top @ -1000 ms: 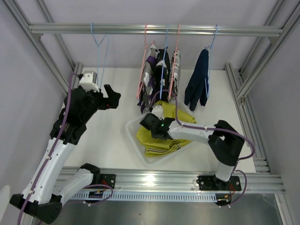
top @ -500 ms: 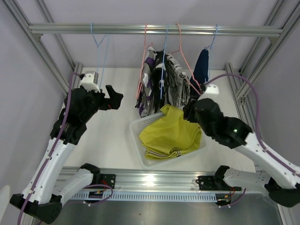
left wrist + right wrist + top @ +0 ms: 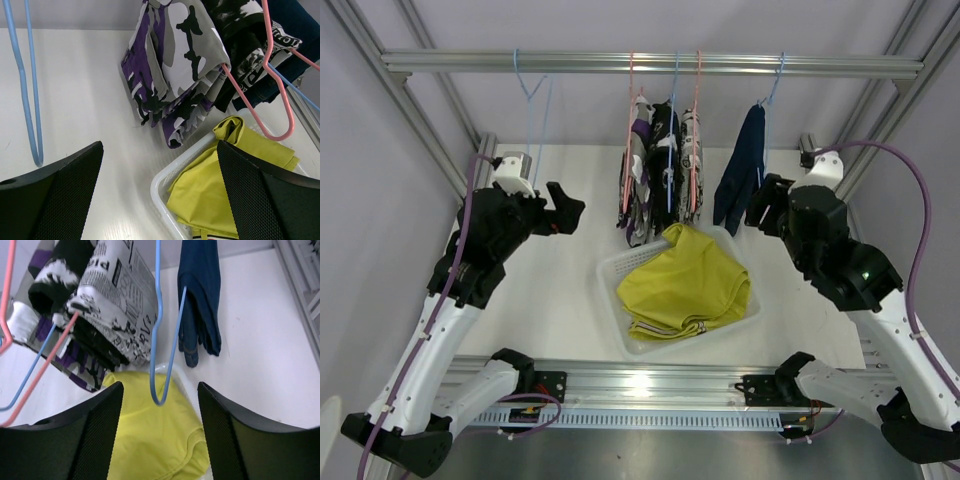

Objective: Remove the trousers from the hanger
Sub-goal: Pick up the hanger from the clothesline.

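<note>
My left arm is reared up on the left side, elbow bent. The left gripper (image 3: 565,210) faces right toward the hanging clothes, jaws spread wide and holding nothing. My right arm stands tall on the right. The right gripper (image 3: 760,205) sits just beside the navy pair (image 3: 742,165), fingers apart and empty.

The yellow trousers (image 3: 685,290) lie crumpled in the white basket (image 3: 610,272) on the table (image 3: 550,290), between the two arms.

On the far rail (image 3: 470,62), the purple-white-black pair (image 3: 170,65), the black-and-white splatter pair (image 3: 240,45) and the grey-white patterned pair (image 3: 120,300) hang bunched together on pink hangers (image 3: 698,120) and a blue one. The navy pair hangs on its own blue hanger (image 3: 162,340) to their right.

A bare blue hanger (image 3: 533,100) dangles far left, above my left gripper.
</note>
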